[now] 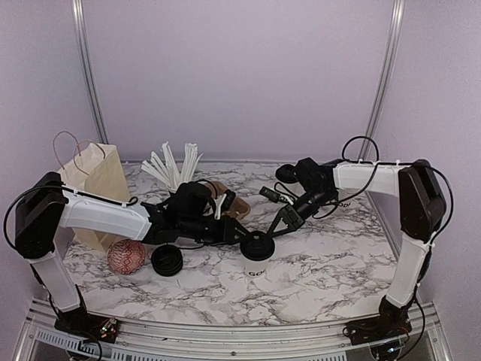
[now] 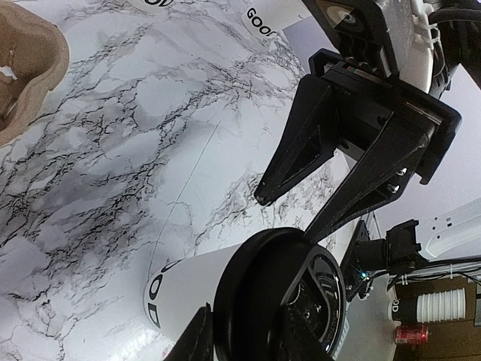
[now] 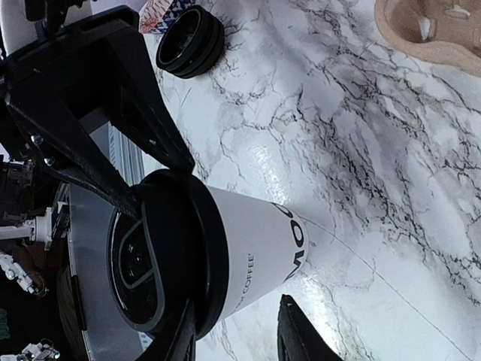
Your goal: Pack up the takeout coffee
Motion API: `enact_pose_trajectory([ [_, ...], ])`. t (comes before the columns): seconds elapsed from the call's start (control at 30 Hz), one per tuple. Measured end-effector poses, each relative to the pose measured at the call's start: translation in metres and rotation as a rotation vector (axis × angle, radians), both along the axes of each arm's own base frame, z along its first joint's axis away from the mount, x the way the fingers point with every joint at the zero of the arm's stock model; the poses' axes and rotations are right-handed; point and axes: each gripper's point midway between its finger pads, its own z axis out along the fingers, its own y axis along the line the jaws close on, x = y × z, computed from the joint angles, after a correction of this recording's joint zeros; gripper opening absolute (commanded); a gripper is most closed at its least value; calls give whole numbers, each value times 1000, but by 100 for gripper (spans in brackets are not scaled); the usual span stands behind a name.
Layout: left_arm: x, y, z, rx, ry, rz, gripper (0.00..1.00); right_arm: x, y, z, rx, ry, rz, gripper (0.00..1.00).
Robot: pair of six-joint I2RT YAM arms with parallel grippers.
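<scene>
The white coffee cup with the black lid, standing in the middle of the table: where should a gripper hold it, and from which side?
Grip the cup on its paper wall just under the lid, coming level from the right, where the right gripper is open. The cup stands upright and round, and the overhanging lid rim would likely stop slipping.
</scene>
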Motion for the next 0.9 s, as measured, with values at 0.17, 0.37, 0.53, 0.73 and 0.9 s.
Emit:
enact_pose_trajectory([
  [0.17, -1, 3, -8, -21, 12, 10, 25, -3, 1, -8, -10, 35, -23, 31],
  [0.37, -4, 5, -6, -31, -8, 28, 32, -4, 5, -6, -24, 5, -22, 32],
  [0.53, -4, 6, -2, 10, -50, 41, 39, 4, 6, -3, -71, -59, -26, 46],
  [0.73, -4, 11, 0, 74, -85, 46, 44, 21, -4, 12, -94, -147, -62, 56],
  [0.9, -5, 19, 11, 86, -110, 53, 45, 19, -7, 49, -47, -235, -68, 58],
])
